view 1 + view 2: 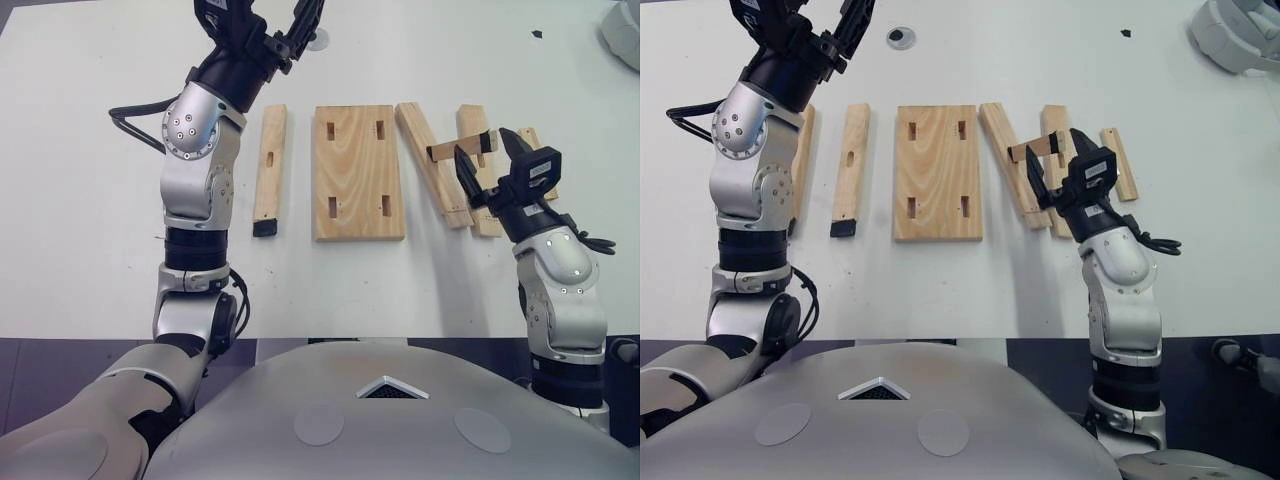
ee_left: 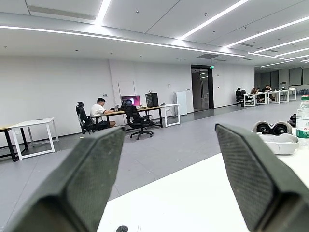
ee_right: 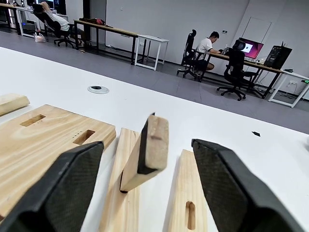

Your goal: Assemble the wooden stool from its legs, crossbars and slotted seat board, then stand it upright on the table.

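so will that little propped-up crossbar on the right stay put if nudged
Probably: the crossbar stands with its end in a leg's slot, so a light nudge would likely not topple it. It looks like stiff solid wood, unlikely to bend; flat faces suggest no rolling.

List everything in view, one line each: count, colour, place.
seat board: one, pale wood with four slots, flat at the table's centre
legs: four, pale wood, two left of the board, two right
crossbars: two, pale wood, one flat at far right, one standing in the slot of a right leg
cable grommet: one, dark, beyond the board
headset: one, white, far right corner
table: one, white
left gripper: open, raised at far left
right gripper: open, above the right legs
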Controlling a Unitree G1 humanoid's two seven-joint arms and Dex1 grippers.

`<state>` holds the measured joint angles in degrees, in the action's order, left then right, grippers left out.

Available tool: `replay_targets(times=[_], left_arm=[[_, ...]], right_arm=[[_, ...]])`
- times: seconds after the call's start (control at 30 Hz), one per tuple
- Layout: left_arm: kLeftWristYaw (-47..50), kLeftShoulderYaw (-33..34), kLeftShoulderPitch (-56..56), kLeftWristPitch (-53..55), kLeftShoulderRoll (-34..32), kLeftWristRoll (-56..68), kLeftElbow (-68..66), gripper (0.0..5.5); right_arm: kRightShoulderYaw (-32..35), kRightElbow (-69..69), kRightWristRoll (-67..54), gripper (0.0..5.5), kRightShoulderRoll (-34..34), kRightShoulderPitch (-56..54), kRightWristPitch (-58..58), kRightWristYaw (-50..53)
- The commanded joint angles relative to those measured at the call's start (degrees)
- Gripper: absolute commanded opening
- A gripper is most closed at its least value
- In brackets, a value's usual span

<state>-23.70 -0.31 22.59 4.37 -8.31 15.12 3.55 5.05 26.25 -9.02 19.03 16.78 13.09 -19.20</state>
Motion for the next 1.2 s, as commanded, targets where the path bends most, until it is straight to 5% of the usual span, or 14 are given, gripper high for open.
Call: replay_targets(times=[0.03,0.47,0.93,1.2], left_arm=[[0.02,-0.09,-0.46,0.11,-0.44,-0.41,0.41,3.43],[-0.20,-0.19,-0.19,0.00,-0.46,-0.45,0.07,3.43],[0.90,-0.72,-1.29,0.05,0.31,-0.77,0.89,3.43],[1.97,-0.90,-2.33,0.08,0.47,-0.96,1.65,3.43]], right_arm=[[0.84,0.74,-1.18,3.15,-0.56,0.00,-1.37,-0.19],[2.00,0.80,-3.83,0.44,-1.29,-1.69,-0.82,-0.64],[7.43,2.75,-20.11,0.42,17.38,-19.55,43.21,-5.88],[5.09,-1.12,-20.35,0.42,21.27,-21.89,49.72,-7.16]])
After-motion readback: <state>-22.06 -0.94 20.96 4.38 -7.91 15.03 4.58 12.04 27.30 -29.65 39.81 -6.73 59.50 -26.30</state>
